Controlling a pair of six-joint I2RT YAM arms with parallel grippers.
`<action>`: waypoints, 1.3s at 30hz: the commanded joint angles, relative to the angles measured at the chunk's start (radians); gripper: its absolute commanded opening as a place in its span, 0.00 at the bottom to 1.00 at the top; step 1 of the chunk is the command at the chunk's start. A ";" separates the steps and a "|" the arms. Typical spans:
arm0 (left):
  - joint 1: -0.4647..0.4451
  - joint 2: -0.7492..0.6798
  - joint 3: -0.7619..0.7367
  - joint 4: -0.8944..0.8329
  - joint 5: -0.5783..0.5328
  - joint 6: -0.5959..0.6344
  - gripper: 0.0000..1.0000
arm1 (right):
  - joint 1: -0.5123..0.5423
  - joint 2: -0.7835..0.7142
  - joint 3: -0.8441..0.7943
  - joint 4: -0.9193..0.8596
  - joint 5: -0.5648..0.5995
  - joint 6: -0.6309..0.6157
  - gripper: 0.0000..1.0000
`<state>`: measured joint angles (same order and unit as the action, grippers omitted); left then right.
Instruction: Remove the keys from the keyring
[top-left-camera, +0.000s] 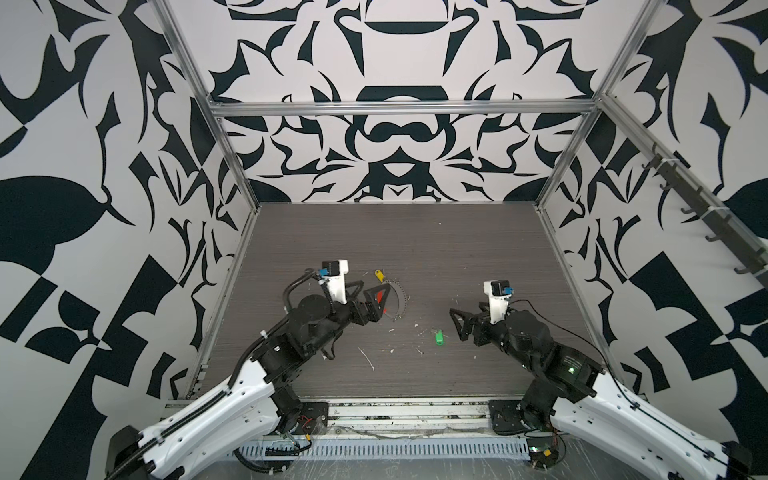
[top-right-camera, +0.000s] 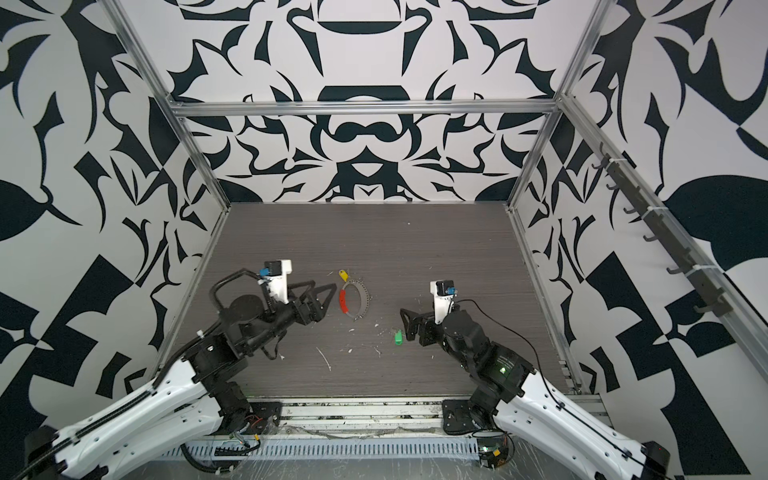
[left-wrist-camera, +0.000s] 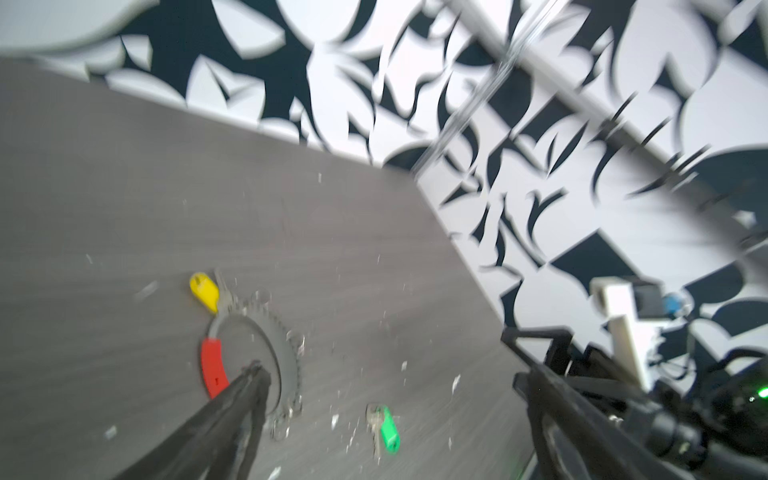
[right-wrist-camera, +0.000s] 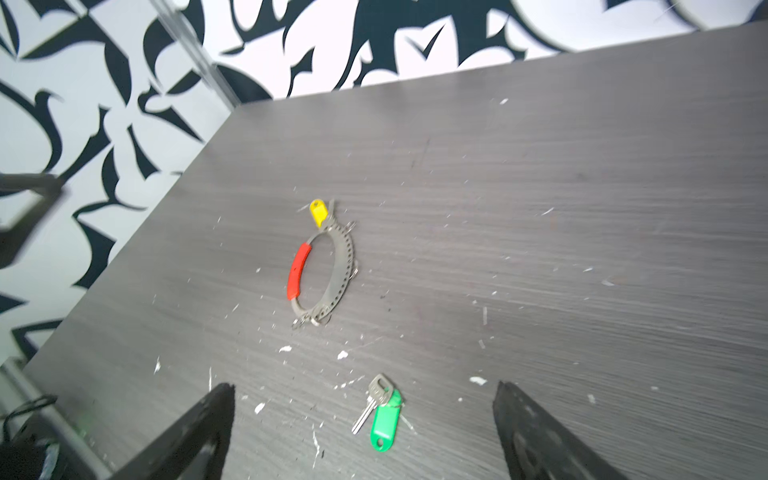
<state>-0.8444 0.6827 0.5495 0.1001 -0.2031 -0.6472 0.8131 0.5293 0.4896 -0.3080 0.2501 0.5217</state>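
The keyring (top-right-camera: 360, 300), a grey hoop with a red sleeve, lies flat on the dark table (top-right-camera: 415, 249); it also shows in the right wrist view (right-wrist-camera: 343, 266) and the blurred left wrist view (left-wrist-camera: 289, 365). The yellow-tagged key (top-right-camera: 343, 274) (right-wrist-camera: 319, 211) touches the hoop's far end. The green-tagged key (top-left-camera: 439, 337) (right-wrist-camera: 384, 419) lies alone, well apart from the hoop. My left gripper (top-right-camera: 328, 296) (left-wrist-camera: 388, 374) is open and empty, just left of the hoop and above the table. My right gripper (top-left-camera: 457, 324) (right-wrist-camera: 363, 390) is open, above the table, with the green-tagged key on the table just beyond its fingertips.
White flecks of debris (right-wrist-camera: 343, 354) are scattered over the table's front half. Aluminium frame posts (top-left-camera: 232, 149) and patterned walls enclose the table on three sides. A rail of dark hooks (top-left-camera: 706, 208) runs along the right wall.
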 joint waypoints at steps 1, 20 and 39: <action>0.002 -0.086 -0.005 -0.023 -0.197 0.059 0.99 | -0.002 -0.030 0.060 -0.028 0.167 0.019 0.99; 0.554 0.265 -0.012 0.168 -0.535 0.375 0.99 | -0.002 0.028 0.082 0.001 0.485 0.003 1.00; 0.762 0.823 -0.071 0.600 -0.294 0.592 0.99 | -0.003 0.104 0.126 -0.076 0.517 -0.033 0.98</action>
<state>-0.0914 1.4975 0.4995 0.5392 -0.5468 -0.1013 0.8131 0.6056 0.5625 -0.3710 0.7296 0.5098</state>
